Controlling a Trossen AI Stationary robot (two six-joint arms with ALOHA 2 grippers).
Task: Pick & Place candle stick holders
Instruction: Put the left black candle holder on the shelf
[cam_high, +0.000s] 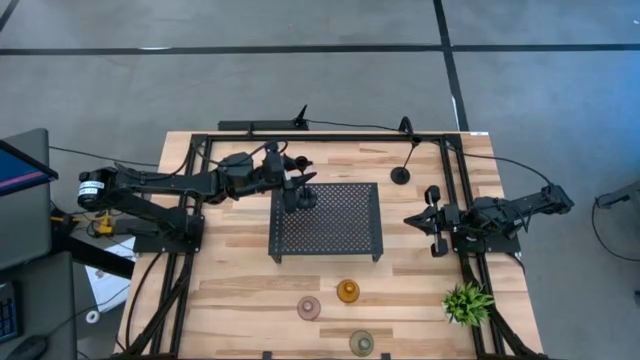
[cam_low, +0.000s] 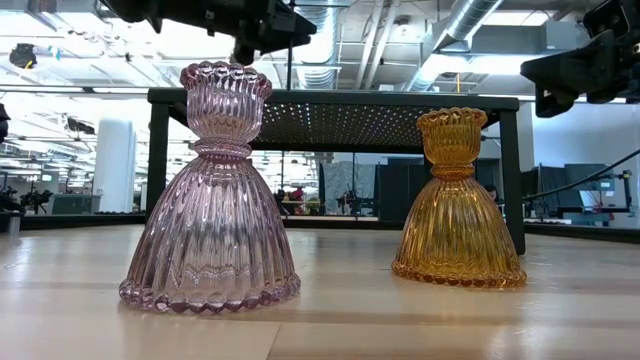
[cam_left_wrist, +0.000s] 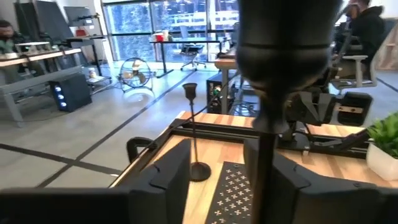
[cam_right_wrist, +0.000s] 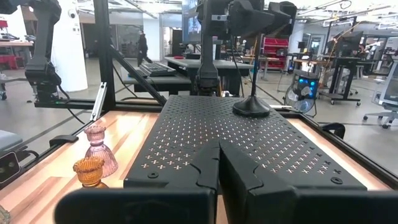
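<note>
Five candle holders are out. Of the two slim black stemmed metal ones, one (cam_right_wrist: 251, 93) stands on the black perforated rectangular tray (cam_high: 340, 222) near its far left corner, its stem at the left pincer's parted fingers; the other (cam_high: 400, 174) stands on the worktop (cam_high: 240, 290) near the far edge, beside the tray's far right corner. Three squat ribbed glass ones sit toward the near edge: pink (cam_high: 309, 308), amber (cam_high: 347, 291), green (cam_high: 361, 343). The right pincer (cam_high: 432, 220), fingers pressed together, hovers beside the tray's right side. One small green spiky plant (cam_high: 467, 301) stands at the near right corner.
</note>
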